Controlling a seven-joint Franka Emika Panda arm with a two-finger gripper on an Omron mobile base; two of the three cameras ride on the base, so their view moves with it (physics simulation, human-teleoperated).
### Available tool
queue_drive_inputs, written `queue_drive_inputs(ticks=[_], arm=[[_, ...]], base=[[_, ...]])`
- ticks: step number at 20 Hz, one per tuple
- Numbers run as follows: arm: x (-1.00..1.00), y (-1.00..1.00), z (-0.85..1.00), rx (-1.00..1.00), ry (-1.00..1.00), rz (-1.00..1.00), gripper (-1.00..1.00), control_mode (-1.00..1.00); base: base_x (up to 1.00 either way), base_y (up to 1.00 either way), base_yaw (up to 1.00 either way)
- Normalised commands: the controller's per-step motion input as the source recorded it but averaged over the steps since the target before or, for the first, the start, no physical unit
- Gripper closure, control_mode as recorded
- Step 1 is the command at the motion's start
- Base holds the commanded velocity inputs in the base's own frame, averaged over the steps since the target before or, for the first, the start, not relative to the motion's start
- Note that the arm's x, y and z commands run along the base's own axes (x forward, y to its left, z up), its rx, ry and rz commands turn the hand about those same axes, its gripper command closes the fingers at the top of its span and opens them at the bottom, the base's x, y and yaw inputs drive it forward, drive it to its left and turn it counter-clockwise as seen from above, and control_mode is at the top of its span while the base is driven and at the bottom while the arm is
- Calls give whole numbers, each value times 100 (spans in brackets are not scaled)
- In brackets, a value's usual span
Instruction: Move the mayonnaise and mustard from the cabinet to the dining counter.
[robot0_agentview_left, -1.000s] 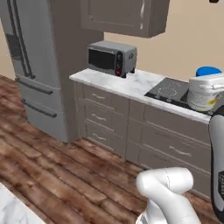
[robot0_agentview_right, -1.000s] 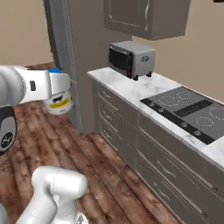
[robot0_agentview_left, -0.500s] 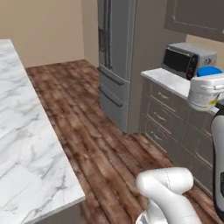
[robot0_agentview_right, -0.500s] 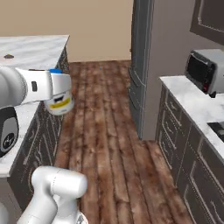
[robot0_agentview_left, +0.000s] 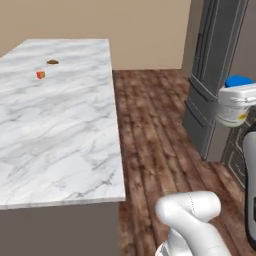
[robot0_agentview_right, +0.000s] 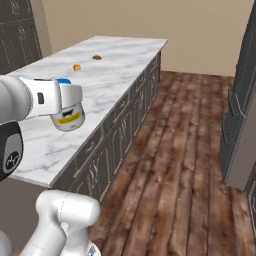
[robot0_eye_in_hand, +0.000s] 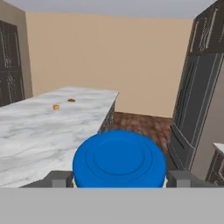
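My gripper (robot0_agentview_right: 67, 97) is shut on the mayonnaise (robot0_agentview_right: 69, 116), a squat creamy jar with a round blue lid, held upright in the air. In the right base view the jar hangs over the near end of the dining counter (robot0_agentview_right: 112, 67), a long white marble slab. From the left base side the mayonnaise (robot0_agentview_left: 232, 109) and gripper (robot0_agentview_left: 237, 95) sit at the right edge, well right of the dining counter (robot0_agentview_left: 60, 130). The blue lid (robot0_eye_in_hand: 119, 159) lies between my fingertips (robot0_eye_in_hand: 59, 178) in the hand view. The mustard and the cabinet are out of view.
A small orange item (robot0_agentview_left: 40, 74) and a small brown item (robot0_agentview_left: 52, 62) lie far along the marble. A tall grey fridge (robot0_agentview_left: 212, 75) stands to the right. Wood floor (robot0_agentview_right: 175, 165) runs between counter and fridge. Dark panelled fronts (robot0_agentview_right: 15, 30) stand beyond the slab.
The whole picture has swung from the worktop and fridge round to the marble slab, so the camera moved. The jar stays in my gripper in the same spot.
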Motion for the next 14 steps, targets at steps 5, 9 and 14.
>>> queue_drive_inputs(ticks=[5,9,14], arm=[[0,0,0,0,0,0,100,100],[0,0,0,0,0,0,100,100],[0,0,0,0,0,0,100,100]], base=[[15,5,30],[0,31,4],[0,86,-7]])
